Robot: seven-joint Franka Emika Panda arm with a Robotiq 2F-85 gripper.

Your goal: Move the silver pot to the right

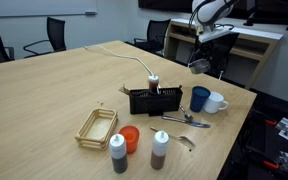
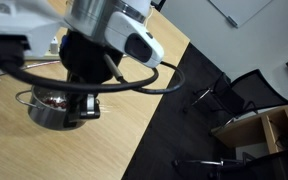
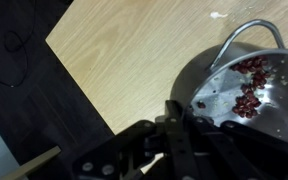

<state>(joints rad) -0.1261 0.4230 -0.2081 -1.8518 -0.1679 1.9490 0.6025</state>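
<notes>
Light wooden table point(image 1: 44, 100). On it: black slotted basket point(image 1: 144, 102); just beside it, blue mug point(image 1: 199, 99) touching white mug point(image 1: 216, 103); spoon point(image 1: 187, 120); wooden rack point(image 1: 97, 127); orange cup point(image 1: 131, 136) between two white-capped bottles point(image 1: 119, 155); white cable point(image 1: 124, 55). Silver pot point(image 2: 49, 108) at a corner, contact with the top unclear

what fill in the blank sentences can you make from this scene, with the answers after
1. The small pieces inside the silver pot are ____ in colour.
2. Right beside the dark blue mug stands a ____ mug.
3. The cup next to the wooden tray is ____.

Missing words: red; white; orange.
</notes>
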